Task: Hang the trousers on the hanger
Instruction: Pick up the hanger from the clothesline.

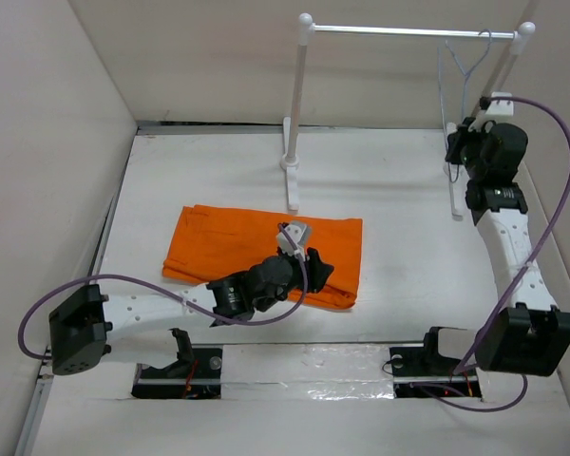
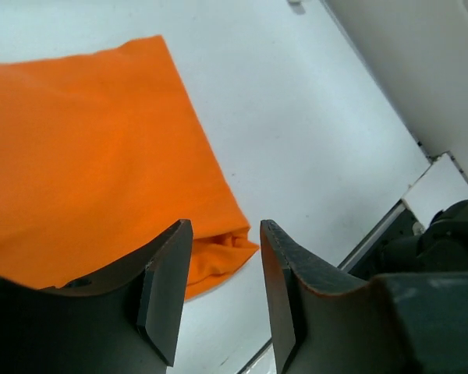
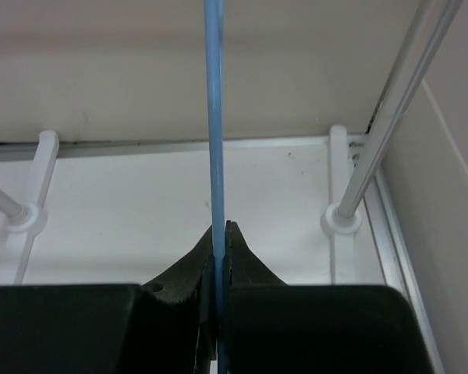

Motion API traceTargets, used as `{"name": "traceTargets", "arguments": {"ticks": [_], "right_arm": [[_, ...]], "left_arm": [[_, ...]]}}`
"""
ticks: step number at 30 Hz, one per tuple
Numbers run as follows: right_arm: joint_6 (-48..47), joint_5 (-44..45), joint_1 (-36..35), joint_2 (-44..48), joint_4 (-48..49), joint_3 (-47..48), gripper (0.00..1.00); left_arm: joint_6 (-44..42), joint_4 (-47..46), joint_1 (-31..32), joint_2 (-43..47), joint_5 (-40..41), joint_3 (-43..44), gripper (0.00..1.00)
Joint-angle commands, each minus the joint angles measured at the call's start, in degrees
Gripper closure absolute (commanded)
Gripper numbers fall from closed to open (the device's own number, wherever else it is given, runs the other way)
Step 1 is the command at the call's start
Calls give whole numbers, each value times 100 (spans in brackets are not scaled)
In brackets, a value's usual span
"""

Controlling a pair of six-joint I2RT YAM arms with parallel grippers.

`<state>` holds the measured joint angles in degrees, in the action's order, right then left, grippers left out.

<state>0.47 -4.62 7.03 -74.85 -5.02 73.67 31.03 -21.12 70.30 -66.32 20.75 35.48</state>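
Note:
The bright orange trousers (image 1: 256, 245) lie folded flat on the white table, and fill the left of the left wrist view (image 2: 86, 148). My left gripper (image 1: 312, 264) is open and empty (image 2: 225, 230), well above the trousers' near right corner, not touching the cloth. The thin pale blue hanger (image 1: 464, 68) hangs by its hook from the rail at the far right. My right gripper (image 1: 456, 144) is shut on one of the hanger's wires (image 3: 214, 117), which runs straight up from between its closed fingers (image 3: 221, 231).
The white two-post rail stand with its metal crossbar (image 1: 408, 30) stands at the back; its left post (image 1: 297, 123) is just behind the trousers. Its feet show in the right wrist view (image 3: 339, 218). Side walls close in the table left and right.

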Motion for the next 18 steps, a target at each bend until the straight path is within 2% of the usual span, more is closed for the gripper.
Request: {"name": "traceTargets", "arguments": {"ticks": [1,5,7,10,18], "right_arm": [[330,190,-87,601,440,-798,100],[419,233,-377,1182,616,-1729,100],[445,321,-544,1428,581,-2083,100],[559,436,-860,1903,537,-2795,100],[972,743,-1634,3115,212,-4316,100]], "left_arm": [[-237,-23,10,181,-53,616,62],[-352,152,10,6,-63,1240,57],[-387,292,10,-152,-45,1688,51],[-536,608,10,-714,209,2435,49],[-738,873,-307,-2542,-98,4472,49]]}}
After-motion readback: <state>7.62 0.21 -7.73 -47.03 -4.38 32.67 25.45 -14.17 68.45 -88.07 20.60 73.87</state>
